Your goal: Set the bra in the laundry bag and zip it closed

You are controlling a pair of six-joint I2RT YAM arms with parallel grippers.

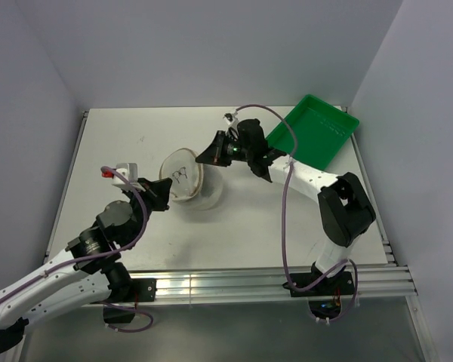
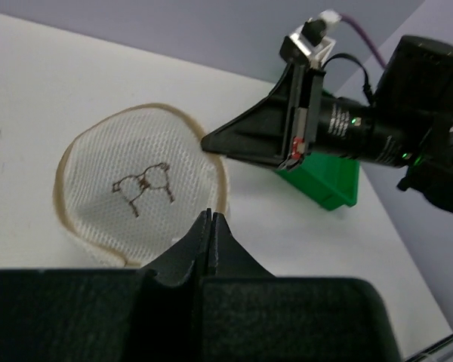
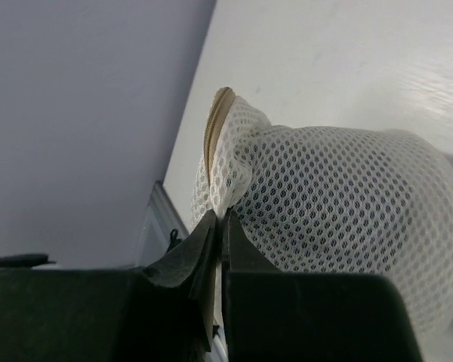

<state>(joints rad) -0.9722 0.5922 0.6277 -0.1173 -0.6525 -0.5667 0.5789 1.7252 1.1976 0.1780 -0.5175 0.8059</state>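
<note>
While the left claw (image 2: 210, 220) and the right claw (image 3: 220, 220) face it from opposite sides, the laundry bag (image 1: 185, 177) sits mid-table.
A metal rail (image 1: 241, 277) edges the near side of the white table (image 1: 113, 151), and plain grey walls (image 1: 211, 53) close it in. The left claw's fingers are together, tips in the air, short of the bag. The bag's round mesh face tilts up, and its contents cannot be made out. The right claw is clamped on a fold of mesh at the far rim. Farthest, a green tray (image 1: 321, 132) sits at the right corner.
</note>
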